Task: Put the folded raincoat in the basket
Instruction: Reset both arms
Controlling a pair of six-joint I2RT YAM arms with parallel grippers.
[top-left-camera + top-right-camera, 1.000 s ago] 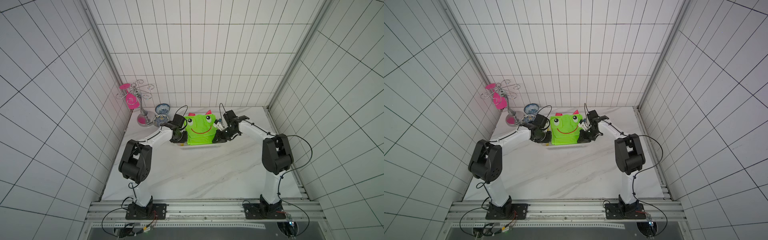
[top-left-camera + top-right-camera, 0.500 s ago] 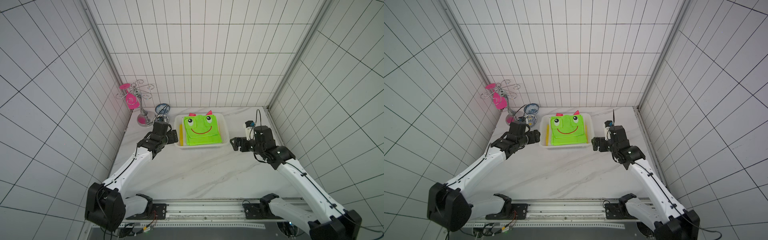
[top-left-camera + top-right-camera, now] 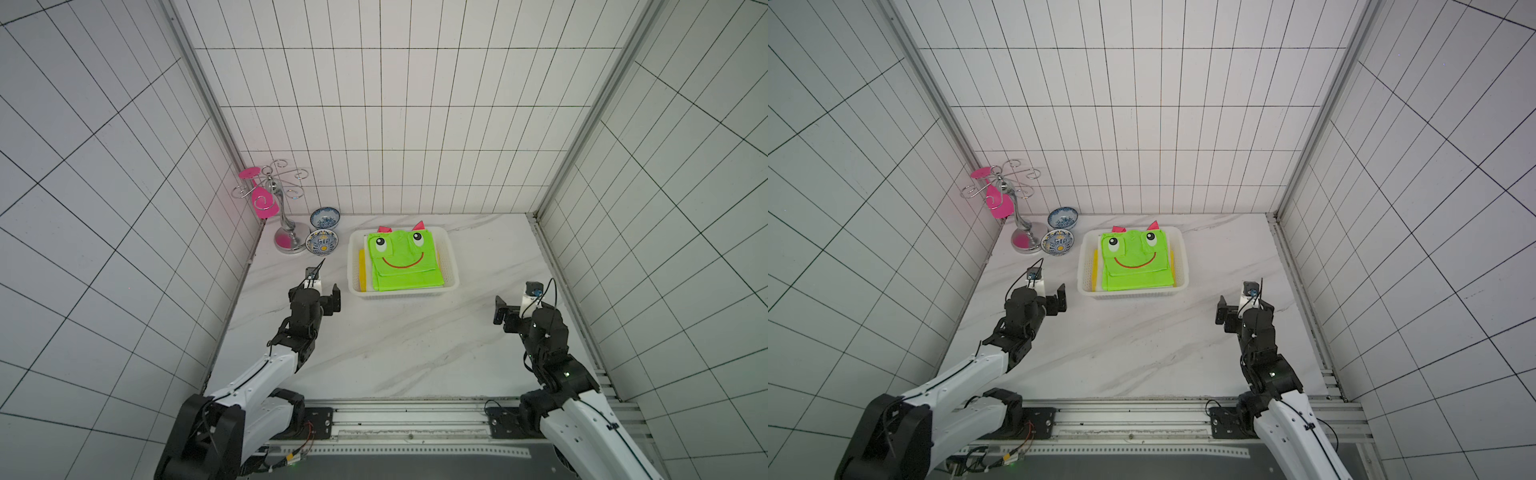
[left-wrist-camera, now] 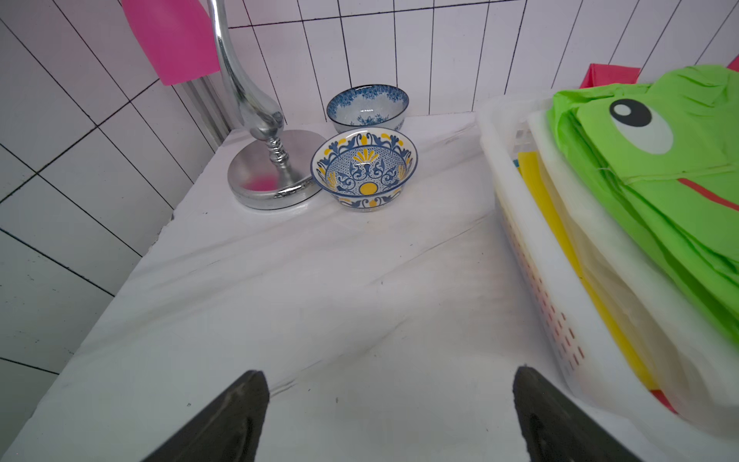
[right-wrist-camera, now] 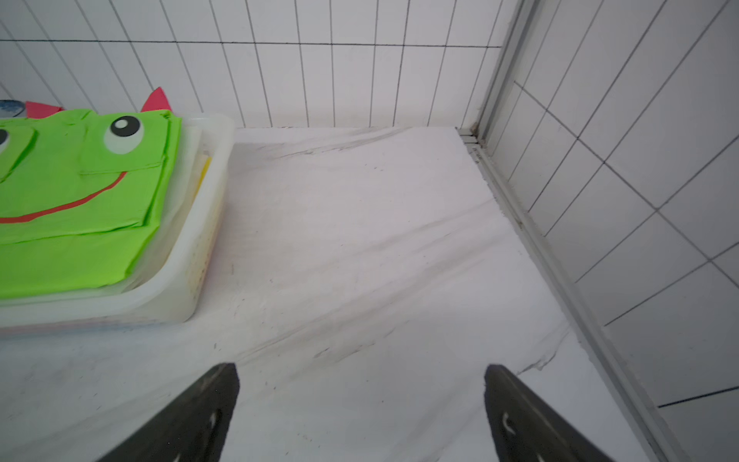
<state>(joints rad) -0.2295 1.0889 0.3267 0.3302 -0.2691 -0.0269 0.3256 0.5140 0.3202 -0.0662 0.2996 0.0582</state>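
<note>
Neatly folded raincoat (image 3: pixel 401 266) inside basket (image 3: pixel 403 294); left end effector (image 4: pixel 387 380) and right end effector (image 5: pixel 362 372) released, empty

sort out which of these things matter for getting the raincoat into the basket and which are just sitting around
Part of the job:
- folded green raincoat, already lying in the white basket
- left claw and right claw, both open and empty

Just lying about:
- blue and yellow bowl
- blue bowl
- silver stand with a pink glass hanging on it
- yellow sheet lower in the basket
</note>
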